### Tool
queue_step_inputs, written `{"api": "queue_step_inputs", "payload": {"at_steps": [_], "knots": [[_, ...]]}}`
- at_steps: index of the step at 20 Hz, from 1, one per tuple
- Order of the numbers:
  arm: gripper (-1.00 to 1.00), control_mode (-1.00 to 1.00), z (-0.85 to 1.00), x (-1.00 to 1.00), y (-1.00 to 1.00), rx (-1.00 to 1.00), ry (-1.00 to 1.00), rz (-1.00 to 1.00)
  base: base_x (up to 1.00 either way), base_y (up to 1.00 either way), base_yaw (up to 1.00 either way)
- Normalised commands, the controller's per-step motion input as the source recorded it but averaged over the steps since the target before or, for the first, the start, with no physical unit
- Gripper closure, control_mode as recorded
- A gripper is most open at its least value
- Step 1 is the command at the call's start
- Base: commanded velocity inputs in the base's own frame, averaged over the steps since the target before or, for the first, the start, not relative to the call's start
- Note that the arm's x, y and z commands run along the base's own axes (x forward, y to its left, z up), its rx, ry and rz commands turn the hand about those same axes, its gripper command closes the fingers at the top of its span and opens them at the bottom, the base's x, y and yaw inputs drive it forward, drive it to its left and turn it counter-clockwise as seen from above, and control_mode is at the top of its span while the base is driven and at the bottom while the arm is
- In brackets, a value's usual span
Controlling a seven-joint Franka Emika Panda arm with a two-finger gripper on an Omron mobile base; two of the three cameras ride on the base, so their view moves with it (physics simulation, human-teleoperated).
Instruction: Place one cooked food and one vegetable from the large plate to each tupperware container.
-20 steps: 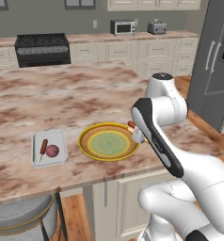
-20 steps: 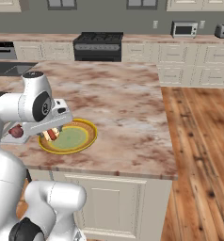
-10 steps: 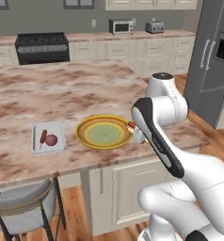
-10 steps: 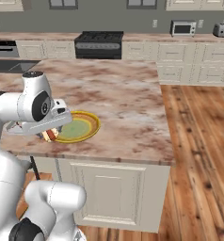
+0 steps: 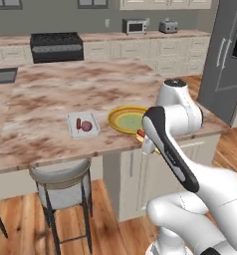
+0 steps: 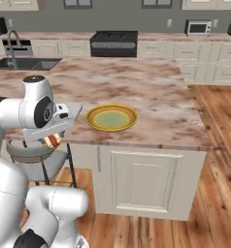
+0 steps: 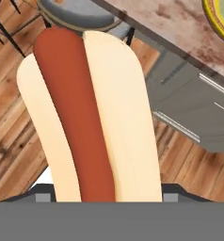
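the hand (image 7: 100,200) grips a hot dog, a red sausage in a pale bun (image 7: 88,117), carried off the edge of the marbled brown bench (image 5: 51,94), over the wooden floor. the wide round yellow-rimmed plate with a pale green centre (image 5: 121,119) looks empty. one pale rectangular tupperware tray (image 5: 83,124) holds two small reddish items; what they are is too small to tell. judging from this, one tray looks served, and the hot dog still needs a tray.
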Motion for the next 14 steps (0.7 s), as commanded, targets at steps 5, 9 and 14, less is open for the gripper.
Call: {"api": "queue_step_inputs", "payload": {"at_steps": [5,9,14], "knots": [[1.00,1.00,0.00,0.00,0.00,0.00,0.00,0.00,-0.47,1.00,0.00],[1.00,1.00,0.00,0.00,0.00,0.00,0.00,0.00,-0.18,1.00,0.00],[1.00,1.00,0.00,0.00,0.00,0.00,0.00,0.00,0.00,1.00,-0.01]]}}
